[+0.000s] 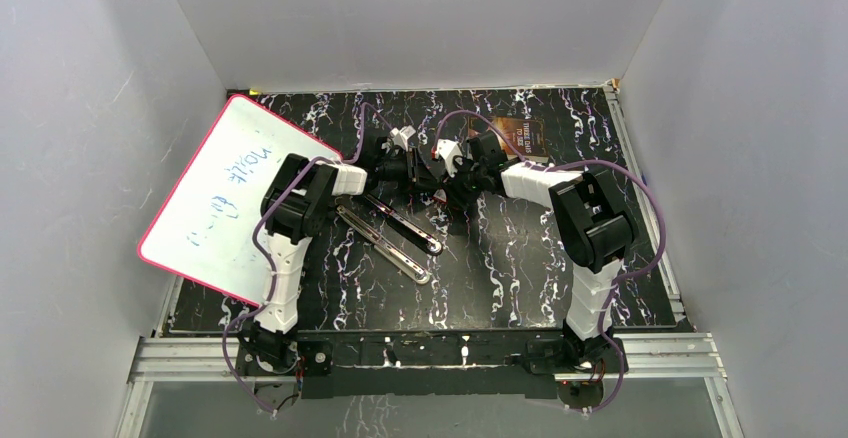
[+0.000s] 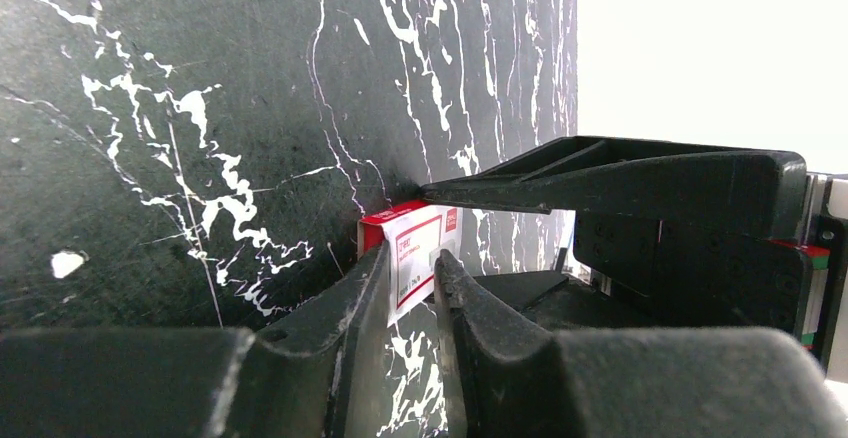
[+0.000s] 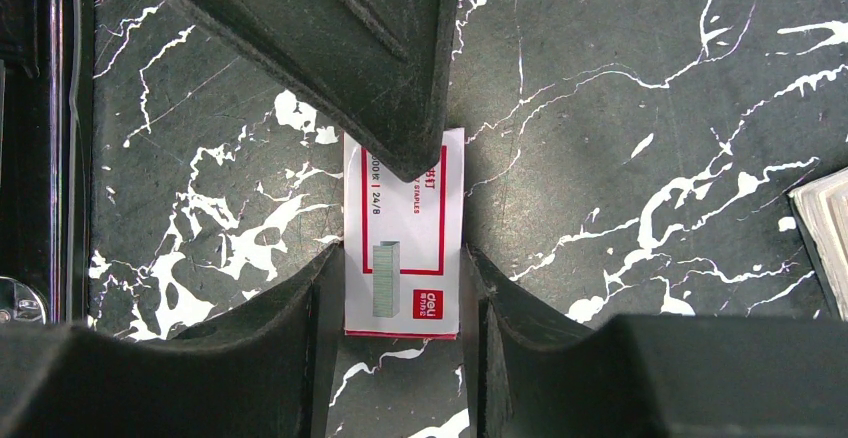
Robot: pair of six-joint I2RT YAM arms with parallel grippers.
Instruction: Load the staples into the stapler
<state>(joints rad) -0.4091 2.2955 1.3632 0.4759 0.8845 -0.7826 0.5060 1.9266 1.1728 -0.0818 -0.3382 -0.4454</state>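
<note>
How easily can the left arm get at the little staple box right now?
Probably easily. The right gripper has its fingers only along the long sides of the staple box, leaving one end free, and the left gripper is already at that end, its jaws slightly open.

Print on the staple box [image 3: 405, 248] partly under a pincer finger [image 3: 340, 48]

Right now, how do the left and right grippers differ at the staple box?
The left gripper is opening at one end of the staple box, jaws narrow; the right gripper clamps its two long sides, jaws wider. Left is rolled sideways, right looks down at a slant. Only the right holds the box.
</note>
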